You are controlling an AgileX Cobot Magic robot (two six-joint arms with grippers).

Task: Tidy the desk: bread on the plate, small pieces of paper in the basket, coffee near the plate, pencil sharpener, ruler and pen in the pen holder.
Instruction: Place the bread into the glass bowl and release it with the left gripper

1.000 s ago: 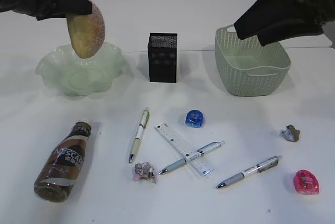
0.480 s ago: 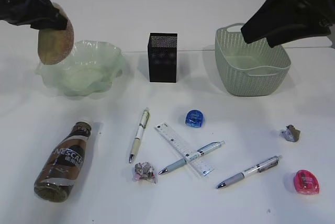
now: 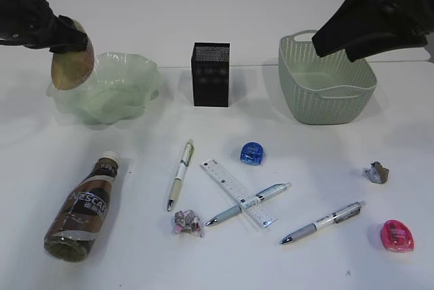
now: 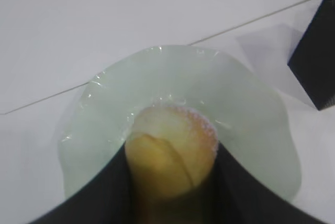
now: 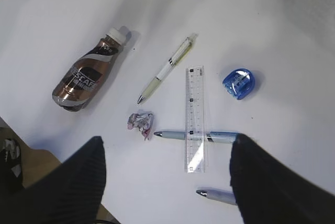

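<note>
So far nothing placed. Left fingers [image 4: 172, 182] clamped on round golden sugar-dusted bread roll [image 3: 71, 66], hanging over ruffled translucent green glass plate [image 3: 129, 90] below fingertips. Right fingers [image 5: 167, 182] apart, empty. Beneath them on white counter [image 5: 293, 130]: clear plastic ruler [image 5: 194, 116], crumpled paper scrap [image 5: 140, 122], brown coffee bottle [image 5: 86, 75], all unsorted.

In the left wrist view we see the dark fingers [image 4: 104, 198] of the left pincer [image 4: 170, 182] run off the bottom edge, covering the lower part of the bread [image 4: 170, 156]. The black box [image 4: 316, 62] is cut by the right edge. In the right wrist view, one pen [image 5: 215, 196] disappears behind a finger [image 5: 272, 182].
</note>
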